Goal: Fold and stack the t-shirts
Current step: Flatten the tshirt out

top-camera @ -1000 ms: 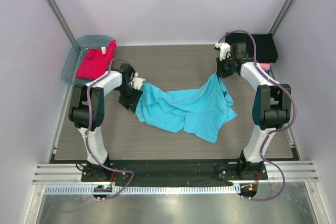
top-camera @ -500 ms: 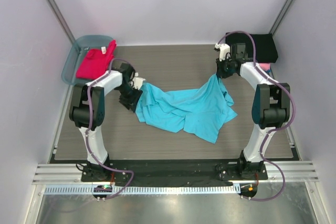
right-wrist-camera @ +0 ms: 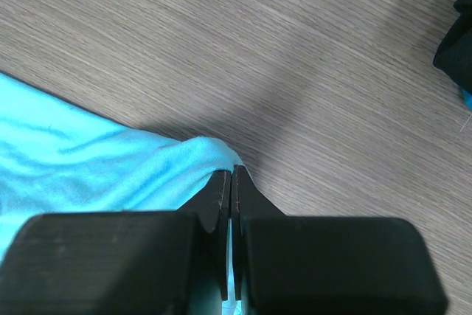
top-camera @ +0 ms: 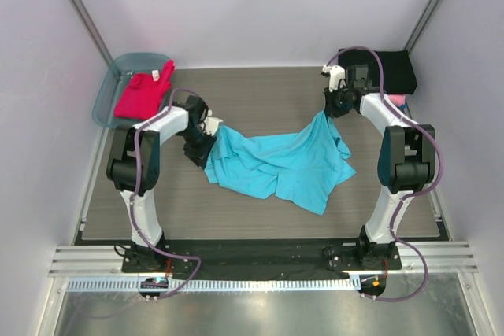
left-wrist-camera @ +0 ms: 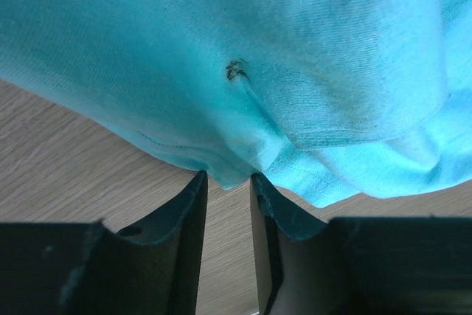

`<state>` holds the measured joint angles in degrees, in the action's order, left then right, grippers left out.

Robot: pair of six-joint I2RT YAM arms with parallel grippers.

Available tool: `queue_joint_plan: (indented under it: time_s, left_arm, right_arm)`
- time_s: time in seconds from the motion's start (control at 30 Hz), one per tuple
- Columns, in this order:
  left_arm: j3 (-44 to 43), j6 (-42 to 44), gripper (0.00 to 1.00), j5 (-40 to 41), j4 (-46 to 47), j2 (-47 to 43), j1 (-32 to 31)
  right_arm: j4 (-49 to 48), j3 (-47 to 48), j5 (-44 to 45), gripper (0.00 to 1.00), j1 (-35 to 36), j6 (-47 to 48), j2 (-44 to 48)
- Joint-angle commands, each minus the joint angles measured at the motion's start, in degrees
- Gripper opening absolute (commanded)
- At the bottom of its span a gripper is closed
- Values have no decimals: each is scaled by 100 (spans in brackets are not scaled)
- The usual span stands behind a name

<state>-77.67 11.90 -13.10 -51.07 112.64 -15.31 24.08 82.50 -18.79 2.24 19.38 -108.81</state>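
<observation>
The turquoise t-shirt (top-camera: 276, 159) lies crumpled across the middle of the table. My right gripper (top-camera: 327, 110) is shut on its far right corner (right-wrist-camera: 199, 154), holding it well above the wood. At the shirt's left edge, my left gripper (top-camera: 210, 133) has its jaws a little apart, with a hem corner (left-wrist-camera: 230, 175) poking between the fingertips (left-wrist-camera: 195, 182). A small dark mark (left-wrist-camera: 236, 70) shows on the cloth above. A red-magenta t-shirt (top-camera: 142, 94) lies in the tub. A black t-shirt (top-camera: 390, 68) sits folded at the back right, with a pink one (top-camera: 398, 101) peeking out beside it.
The translucent blue-grey tub (top-camera: 106, 96) stands at the back left corner. White walls close in the table on three sides. The black shirt's edge (right-wrist-camera: 457, 46) shows to the right of my right gripper.
My left gripper has shifted slightly right onto the turquoise shirt's left edge, and its jaws have narrowed. The right arm has not moved.
</observation>
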Motion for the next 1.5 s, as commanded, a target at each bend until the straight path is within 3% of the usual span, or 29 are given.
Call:
queue_joint_plan:
  time_s: [0.0,0.03,0.07,0.13,0.33,0.47,0.5,0.53,0.57,0.77,0.93,1.17,1.47]
  left_arm:
    - [191,-100,28,-122,378,399,-60]
    - [199,-92,23,-122,370,390,-60]
    - [199,-100,12,-87,370,382,-60]
    - [226,-83,3,-61,361,355,-42]
    - [340,163,0,255,492,-408,168]
    - [-10,392,0,554,633,-831,406]
    - [-368,435,0,572,581,-788,450]
    - [-546,471,0,572,520,-735,450]
    - [-756,471,0,563,441,-656,459]
    - [-1585,357,0,572,326,-164,371]
    - [-1497,296,0,511,343,-119,301]
    - [-1216,251,0,493,405,-207,301]
    - [-987,199,0,616,422,-286,301]
  right_arm:
    - [-114,135,-81,1,5,14,97]
    - [-122,135,-99,1,4,-4,106]
    - [-122,144,-108,1,4,5,97]
    - [-140,152,-116,1,5,-13,106]
    - [-158,152,67,2,4,215,45]
    - [-166,380,769,40,-118,549,-35]
    - [-158,390,919,57,-327,654,9]
    - [-166,381,921,67,-416,760,62]
    - [-166,311,903,71,-496,1056,236]
    - [87,-1083,-123,70,-593,2850,1773]
    - [1562,-2166,-1073,64,-50,4722,3161]
    - [2548,-3406,-1285,48,1049,5848,3937]
    - [3208,-3881,-1435,47,1516,6674,3921]
